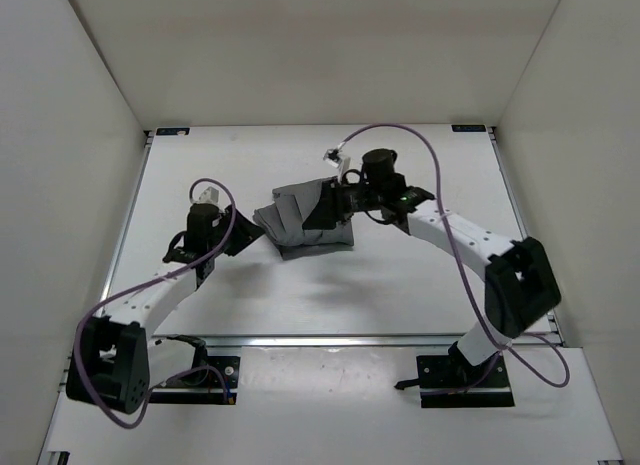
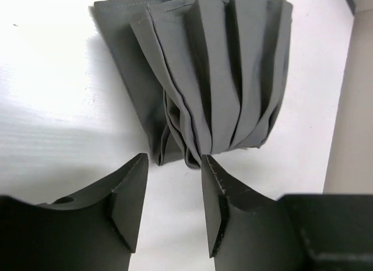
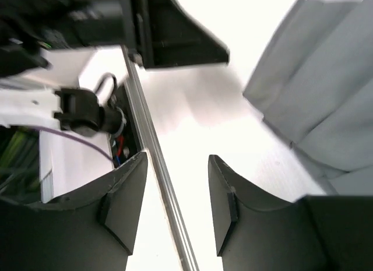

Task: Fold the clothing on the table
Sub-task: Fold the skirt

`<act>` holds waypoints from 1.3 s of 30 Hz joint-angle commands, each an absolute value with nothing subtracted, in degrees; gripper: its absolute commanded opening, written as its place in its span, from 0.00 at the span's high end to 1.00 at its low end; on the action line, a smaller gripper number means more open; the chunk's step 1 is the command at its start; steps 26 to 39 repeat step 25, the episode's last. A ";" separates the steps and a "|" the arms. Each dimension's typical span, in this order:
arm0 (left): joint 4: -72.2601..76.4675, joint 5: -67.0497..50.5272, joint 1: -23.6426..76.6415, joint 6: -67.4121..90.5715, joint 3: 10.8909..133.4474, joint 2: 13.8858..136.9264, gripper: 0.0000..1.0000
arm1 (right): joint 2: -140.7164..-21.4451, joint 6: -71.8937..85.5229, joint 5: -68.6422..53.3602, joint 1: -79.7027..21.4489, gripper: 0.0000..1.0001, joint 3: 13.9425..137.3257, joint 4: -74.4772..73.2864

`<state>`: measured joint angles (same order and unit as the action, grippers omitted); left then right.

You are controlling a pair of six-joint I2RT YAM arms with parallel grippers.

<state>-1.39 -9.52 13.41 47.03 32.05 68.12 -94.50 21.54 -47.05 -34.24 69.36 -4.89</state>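
the white table [image 1: 420, 285] carries the clothing [image 1: 305, 225] near its middle, a grey pleated bundle lying between the two arms with its pleats running roughly from back to front. the left tool [image 2: 173, 166] stands released and empty, the gathered narrow end of the pleats just ahead of its tips. the right tool [image 3: 178, 166] is also released and empty, the cloth off to one side of its gap, so the left arm seems better lined up.

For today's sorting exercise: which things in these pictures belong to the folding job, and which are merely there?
Job: clothing, table.
Merely there: purple cable, metal rail, white walls.
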 commanded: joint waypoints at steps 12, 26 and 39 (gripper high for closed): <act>-31.54 -11.69 11.42 26.56 42.79 60.74 0.02 | -73.31 20.66 -38.76 -22.59 0.55 53.27 -9.47; -44.03 -11.35 12.05 19.69 45.16 56.25 0.01 | -70.57 20.57 -37.97 -23.47 0.54 49.04 -9.58; -44.03 -11.35 12.05 19.69 45.16 56.25 0.01 | -70.57 20.57 -37.97 -23.47 0.54 49.04 -9.58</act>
